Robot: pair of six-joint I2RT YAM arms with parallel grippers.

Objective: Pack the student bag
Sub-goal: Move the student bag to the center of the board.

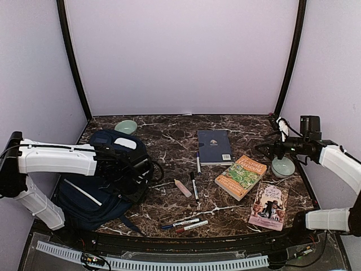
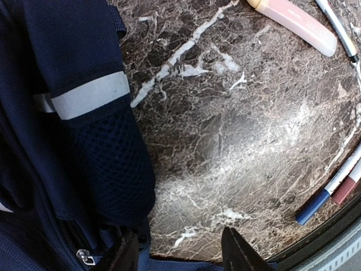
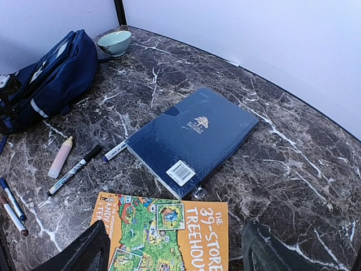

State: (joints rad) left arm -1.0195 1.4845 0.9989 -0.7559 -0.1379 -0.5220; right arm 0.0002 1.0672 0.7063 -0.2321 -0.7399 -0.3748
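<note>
My left claw (image 2: 180,255) sits spread wide at the zip edge of the student bag (image 1: 84,200), 9 o'clock on the table (image 1: 169,141), probably to hold it open, while my right claw (image 3: 175,251) gapes wide over the orange book (image 3: 169,231) at 3 o'clock, likely first in.

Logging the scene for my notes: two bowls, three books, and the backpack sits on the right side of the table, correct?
No. The student bag sits on the left side, as the top external view shows; the rest holds.
</note>
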